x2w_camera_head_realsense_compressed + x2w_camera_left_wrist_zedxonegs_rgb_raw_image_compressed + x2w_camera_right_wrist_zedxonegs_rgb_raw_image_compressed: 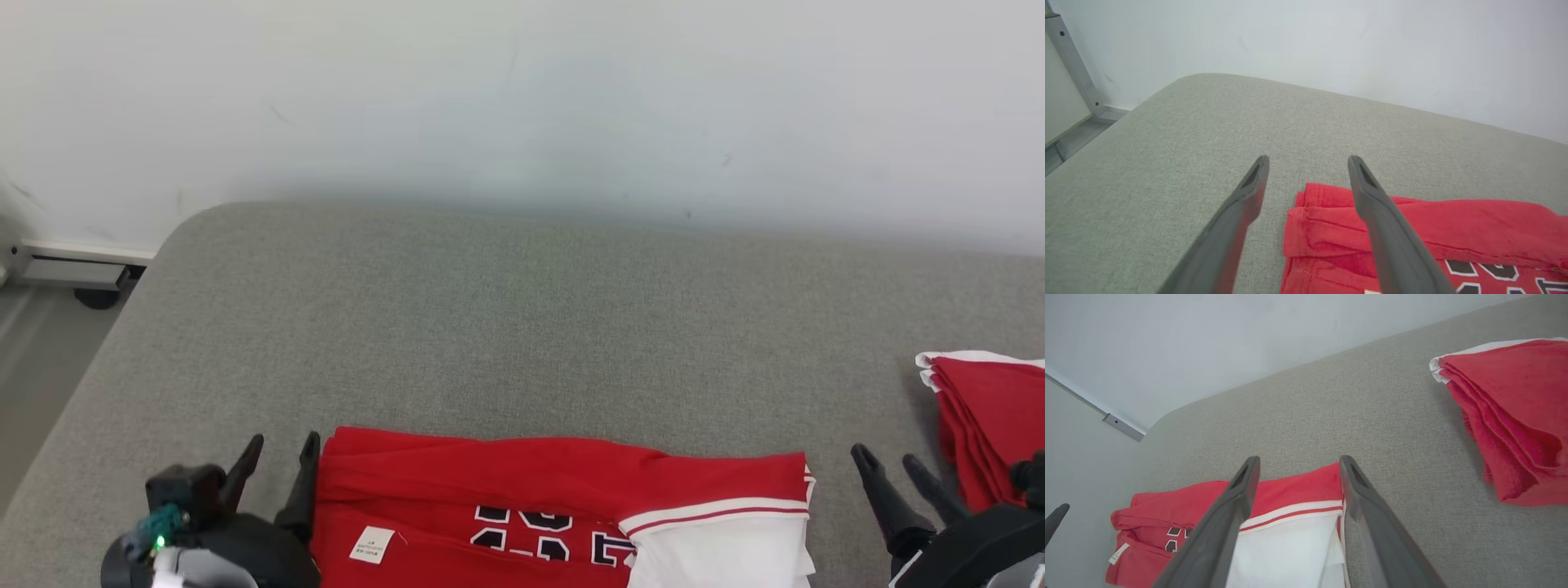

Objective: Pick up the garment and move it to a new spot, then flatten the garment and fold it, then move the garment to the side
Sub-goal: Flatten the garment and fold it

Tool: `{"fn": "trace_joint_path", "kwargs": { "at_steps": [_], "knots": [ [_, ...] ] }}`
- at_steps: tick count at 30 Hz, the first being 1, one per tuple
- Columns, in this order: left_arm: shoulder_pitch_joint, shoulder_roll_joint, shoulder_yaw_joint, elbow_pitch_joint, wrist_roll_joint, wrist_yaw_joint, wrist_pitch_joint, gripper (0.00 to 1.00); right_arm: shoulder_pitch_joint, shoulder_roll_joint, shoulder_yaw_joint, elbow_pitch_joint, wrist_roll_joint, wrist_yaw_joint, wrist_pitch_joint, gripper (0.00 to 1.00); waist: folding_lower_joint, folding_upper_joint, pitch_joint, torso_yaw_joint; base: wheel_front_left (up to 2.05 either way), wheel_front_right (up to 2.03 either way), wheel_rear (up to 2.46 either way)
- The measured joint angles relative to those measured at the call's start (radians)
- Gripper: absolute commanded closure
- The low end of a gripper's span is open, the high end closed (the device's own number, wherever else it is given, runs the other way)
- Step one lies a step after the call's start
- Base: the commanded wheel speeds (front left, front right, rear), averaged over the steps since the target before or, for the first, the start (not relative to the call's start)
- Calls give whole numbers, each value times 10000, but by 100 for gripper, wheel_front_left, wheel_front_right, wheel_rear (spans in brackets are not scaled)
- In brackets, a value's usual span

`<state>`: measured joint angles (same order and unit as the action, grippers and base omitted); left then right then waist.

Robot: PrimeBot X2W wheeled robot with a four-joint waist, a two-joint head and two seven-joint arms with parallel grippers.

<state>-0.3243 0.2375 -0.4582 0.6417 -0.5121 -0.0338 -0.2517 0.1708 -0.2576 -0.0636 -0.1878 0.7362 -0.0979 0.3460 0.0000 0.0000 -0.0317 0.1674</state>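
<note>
Head view counts two grippers, one folded garment (531,482) and one red pile (988,416). The garment, red with a white part, lies on a grey pad (522,310). The left gripper (283,445) is just beside the garment's left edge and the right gripper (886,457) near its right edge, both with fingers spread wide and gripping nothing. The pile lies right of the garment, apart from it.

The garment's near part is cut off. Its black numbers (539,535) are partly folded under and unreadable, and its one white label (372,545) has print too small to read. The pile is cut off too, so its pieces cannot be counted.

Beyond the garment the pad meets a white wall (522,98). Far left of it are floor (41,359) and a pale rail (77,265).
</note>
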Motion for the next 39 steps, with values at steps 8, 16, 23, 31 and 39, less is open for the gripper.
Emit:
{"fn": "trace_joint_path", "kwargs": {
  "at_steps": [8,16,23,31,39],
  "knots": [
    [1318,146,307,-2002,253,635,2,0,38,328,-136,468,-1300,-77,-2255,0,0,0,-318,-23,0,0,0],
    [2642,364,779,-3641,556,1137,2,0,71,512,466,1126,-1952,213,-3634,0,-1,0,-459,-241,0,0,0],
    [3397,431,1135,-4451,637,1313,2,0,199,487,414,1735,-2000,502,-4420,0,-1,0,-501,-490,0,0,0],
    [3641,497,1208,-4959,648,1323,2,0,164,625,468,2240,-1923,767,-4968,0,0,0,-495,-758,0,0,0],
    [3665,500,1216,-5311,652,1390,2,0,17,725,466,2763,-1877,995,-5367,0,0,0,-432,-815,0,0,0]
  ]
}}
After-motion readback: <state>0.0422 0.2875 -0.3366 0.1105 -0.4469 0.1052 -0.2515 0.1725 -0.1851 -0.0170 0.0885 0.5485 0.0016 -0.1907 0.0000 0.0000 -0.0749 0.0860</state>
